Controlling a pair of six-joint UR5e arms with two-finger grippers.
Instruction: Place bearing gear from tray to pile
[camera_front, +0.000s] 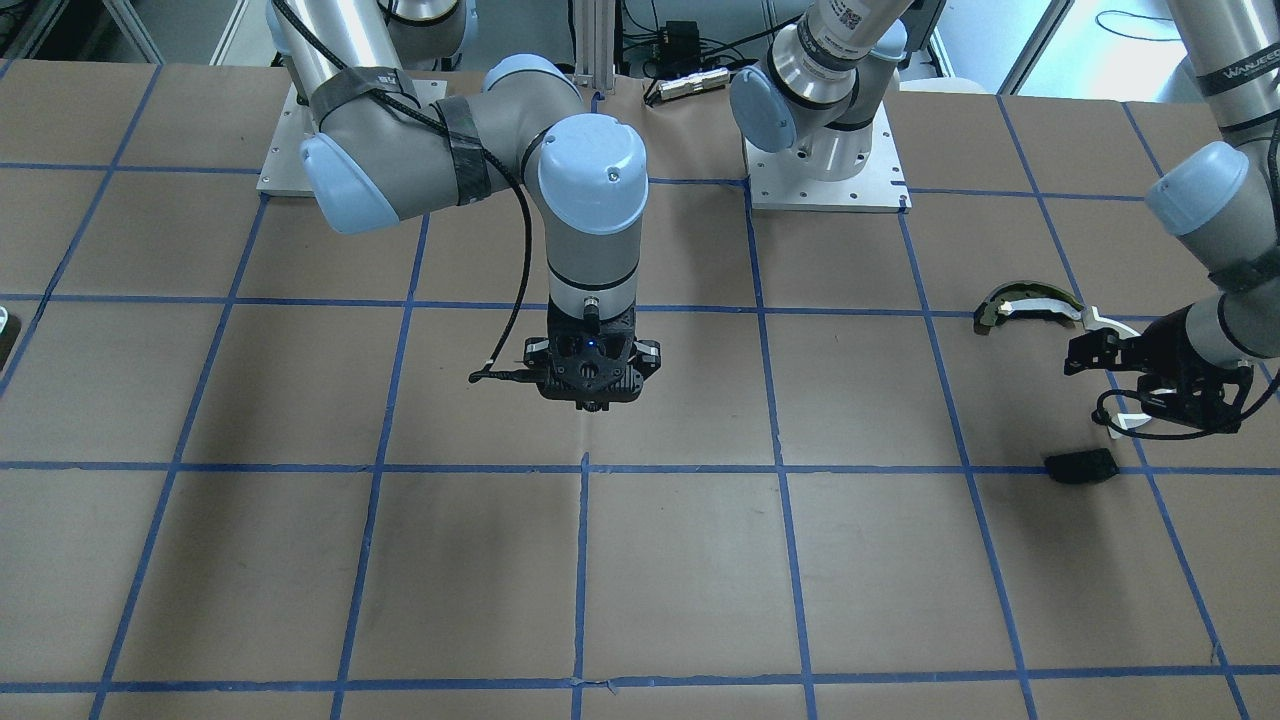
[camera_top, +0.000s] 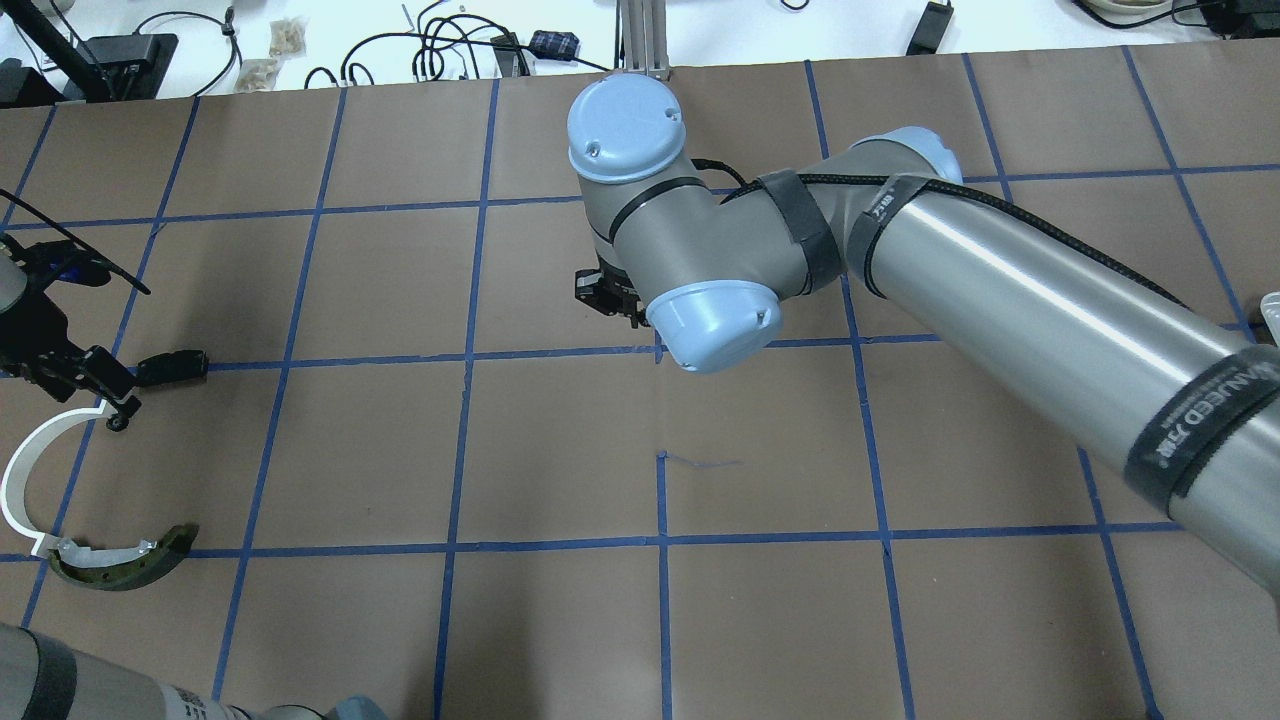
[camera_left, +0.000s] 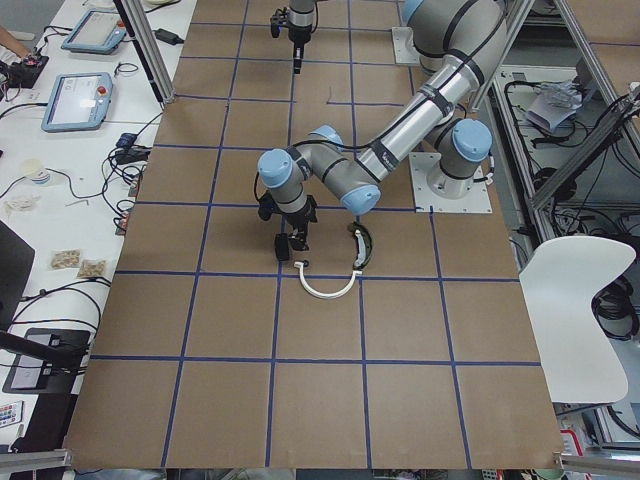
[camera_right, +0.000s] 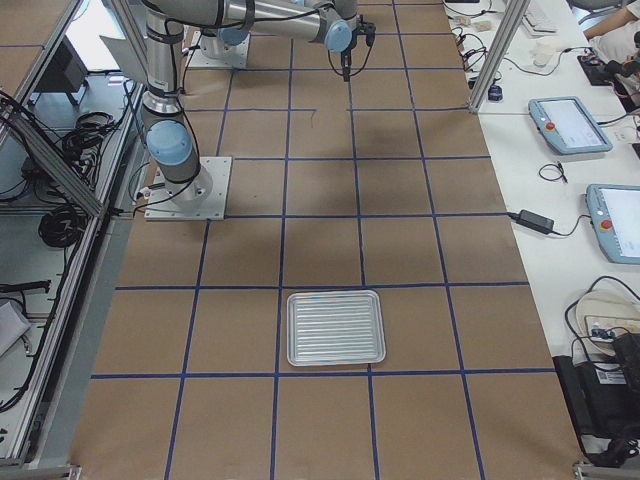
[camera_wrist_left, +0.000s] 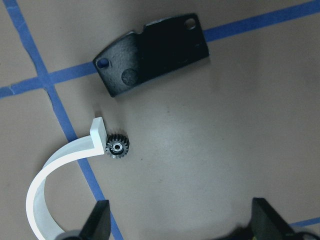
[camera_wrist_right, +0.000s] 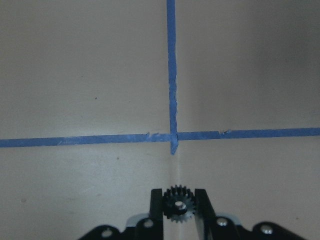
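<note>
While pinching a bearing gear (camera_wrist_right: 176, 205) in the right gripper (camera_wrist_right: 178, 202), holds the left gripper (camera_wrist_left: 182, 221) spread above the pile (camera_wrist_left: 98, 134).

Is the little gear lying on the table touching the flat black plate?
No, the gear lies beside the end of the white arc, with bare table between it and the black plate.

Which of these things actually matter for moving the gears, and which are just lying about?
Belong to the job:
tray; right gripper, jaws shut on a bearing gear; second bearing gear beside the white half-ring; black plate; curved olive-black piece.

Just lying about:
teach pendants; cables; white chair.
</note>
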